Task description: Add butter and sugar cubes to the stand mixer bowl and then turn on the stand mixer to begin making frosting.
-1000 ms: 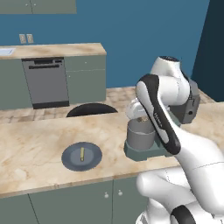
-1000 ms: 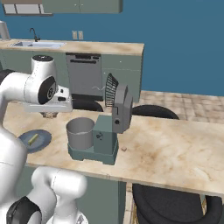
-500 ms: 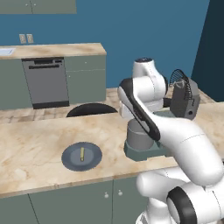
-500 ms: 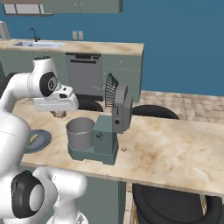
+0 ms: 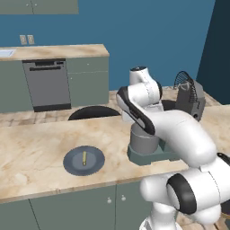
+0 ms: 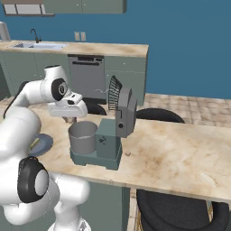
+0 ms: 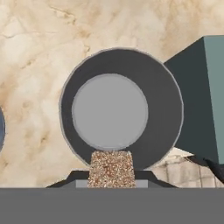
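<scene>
A white robot arm reaches over the marble table [image 5: 31,152] with its fingers [image 7: 111,181] clenched on a brown speckled sugar cube [image 7: 111,169], seen at the bottom centre of the hand view, directly above the open mouth of the grey metal bowl [image 7: 121,108]. In the right base view the hand hangs just above the bowl [image 6: 83,137] at centre left of the frame, the cube [image 6: 71,119] a small brown spot under it, apart from the rim. The bowl stands upright on the flat base of the dark grey-green stand mixer [image 6: 118,124], whose head is tilted back, with the wire whisk [image 6: 113,92] pointing up and to the left. In the hand view the bowl's pale floor looks bare, and a slab of the mixer [image 7: 199,100] fills the right edge. In the left base view the bowl [image 5: 143,143] sits at centre, partly behind the arm, and the dark round plate [image 5: 94,161] lies on the table at lower left of it, well apart. A thin yellow stick of butter [image 5: 84,158] lies on the plate near its middle. A dishwasher [image 5: 47,83] stands against the far blue wall at upper left.
</scene>
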Controlling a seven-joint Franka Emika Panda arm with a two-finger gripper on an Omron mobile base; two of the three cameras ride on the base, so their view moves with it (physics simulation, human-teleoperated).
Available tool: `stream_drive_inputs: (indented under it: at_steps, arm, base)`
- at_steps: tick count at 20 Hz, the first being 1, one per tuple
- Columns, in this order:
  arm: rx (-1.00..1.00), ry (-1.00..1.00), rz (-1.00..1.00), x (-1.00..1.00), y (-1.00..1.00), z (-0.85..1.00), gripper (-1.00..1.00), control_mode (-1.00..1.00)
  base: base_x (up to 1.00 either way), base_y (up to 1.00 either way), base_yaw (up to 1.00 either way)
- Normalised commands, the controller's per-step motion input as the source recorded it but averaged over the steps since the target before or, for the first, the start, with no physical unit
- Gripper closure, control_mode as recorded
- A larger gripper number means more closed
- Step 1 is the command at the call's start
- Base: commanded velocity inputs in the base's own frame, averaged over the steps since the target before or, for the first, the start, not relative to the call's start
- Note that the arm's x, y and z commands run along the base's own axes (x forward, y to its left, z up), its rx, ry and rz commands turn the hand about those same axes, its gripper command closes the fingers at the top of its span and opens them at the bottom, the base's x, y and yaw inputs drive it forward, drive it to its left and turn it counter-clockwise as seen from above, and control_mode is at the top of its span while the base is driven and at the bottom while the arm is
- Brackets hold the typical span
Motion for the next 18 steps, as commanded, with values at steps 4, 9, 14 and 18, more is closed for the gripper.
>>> stream_drive_inputs:
  at_steps: [4, 9, 14, 18]
  arm:
    - [-0.01, 0.09, -0.15, 0.38, -0.28, -0.45, 1.00, -1.00]
    - [-0.02, 0.08, -0.14, 0.22, -0.30, -0.47, 1.00, -1.00]
    - [-0.02, 0.05, -0.12, 0.13, -0.08, -0.46, 1.00, -1.00]
    - [-0.02, 0.01, -0.10, 0.06, 0.00, -0.39, 1.00, -1.00]
  base:
    - [0.00, 0.00, 0.00]
    - [0.00, 0.00, 0.00]
    - [0.00, 0.00, 0.00]
    - [0.00, 0.00, 0.00]
